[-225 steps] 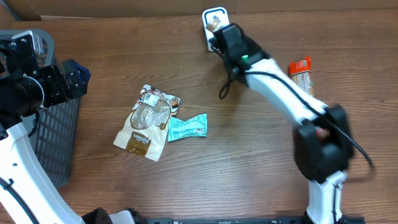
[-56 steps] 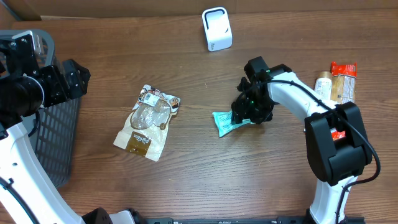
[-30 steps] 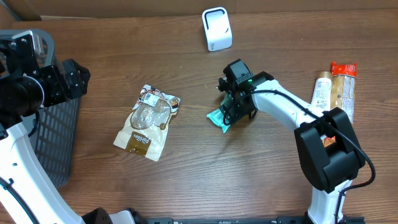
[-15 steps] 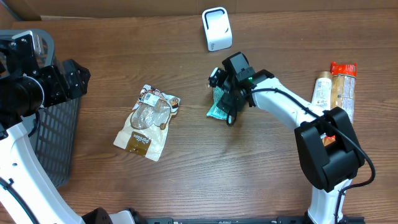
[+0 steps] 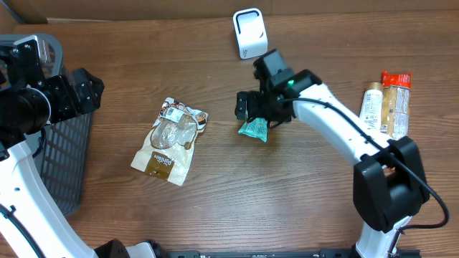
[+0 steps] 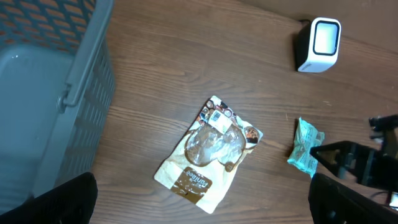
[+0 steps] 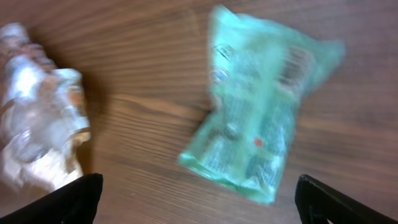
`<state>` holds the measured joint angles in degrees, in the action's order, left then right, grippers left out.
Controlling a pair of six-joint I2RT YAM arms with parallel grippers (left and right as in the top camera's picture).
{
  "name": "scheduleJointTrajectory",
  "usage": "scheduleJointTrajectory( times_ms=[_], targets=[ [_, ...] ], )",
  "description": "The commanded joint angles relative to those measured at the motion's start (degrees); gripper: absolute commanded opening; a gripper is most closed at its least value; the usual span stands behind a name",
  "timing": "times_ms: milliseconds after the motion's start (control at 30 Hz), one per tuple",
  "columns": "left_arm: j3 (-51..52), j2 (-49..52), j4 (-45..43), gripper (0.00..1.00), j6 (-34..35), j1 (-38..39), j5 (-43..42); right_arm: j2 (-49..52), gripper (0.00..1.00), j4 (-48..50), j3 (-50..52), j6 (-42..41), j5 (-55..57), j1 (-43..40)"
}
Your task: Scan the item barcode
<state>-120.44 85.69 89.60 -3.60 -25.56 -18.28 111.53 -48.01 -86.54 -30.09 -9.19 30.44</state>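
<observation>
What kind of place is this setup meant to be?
Probably a mock checkout station on a lab bench: a small white box-shaped barcode scanner, a grey plastic mesh basket, and packaged goods such as a teal plastic pouch and a brown-and-white snack bag on a wooden table.

Reads as crinkly, glossy plastic film for the teal packet (image 7: pixel 261 106), shiny wrap with clear window for the pouch (image 6: pixel 208 149), matt grained wood for the table (image 5: pixel 215 215), smooth white plastic for the scanner (image 5: pixel 249 32).
</observation>
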Motion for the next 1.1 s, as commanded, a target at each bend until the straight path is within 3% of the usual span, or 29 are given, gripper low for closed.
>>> scheduleJointTrajectory(
  times_ms=[0, 267, 367, 433, 567, 733, 1067],
  targets=[
    [-0.1, 0.2, -0.1, 1.0, -1.1, -0.1, -0.6, 1.5, 1.0, 3.8, 5.3, -13.5, 13.7, 2.9],
    [-0.1, 0.2, -0.1, 0.99, -1.1, -0.1, -0.6, 5.2, 0.93, 9.0, 7.4, -8.5, 11.6, 3.7],
    [-0.1, 0.2, -0.1, 1.0, -1.1, -0.1, -0.6, 5.4, 0.83, 9.4, 7.4, -4.0, 11.7, 3.7],
    [-0.1, 0.2, -0.1, 1.0, -1.1, -0.1, -0.6, 5.4, 0.78, 10.0, 7.4, 2.1, 11.6, 3.7],
    [-0.1, 0.2, -0.1, 1.0, -1.1, -0.1, -0.6, 5.4, 0.67, 9.7, 7.4, 22.4, 11.7, 3.7],
    [-0.1, 0.2, -0.1, 1.0, -1.1, -0.1, -0.6, 5.4, 0.36, 6.2, 7.4, 44.3, 11.7, 3.7],
    [-0.1, 0.2, -0.1, 0.99, -1.2, -0.1, -0.6, 5.4, 0.34, 6.6, 7.4, 67.6, 17.2, 0.8]
  ],
)
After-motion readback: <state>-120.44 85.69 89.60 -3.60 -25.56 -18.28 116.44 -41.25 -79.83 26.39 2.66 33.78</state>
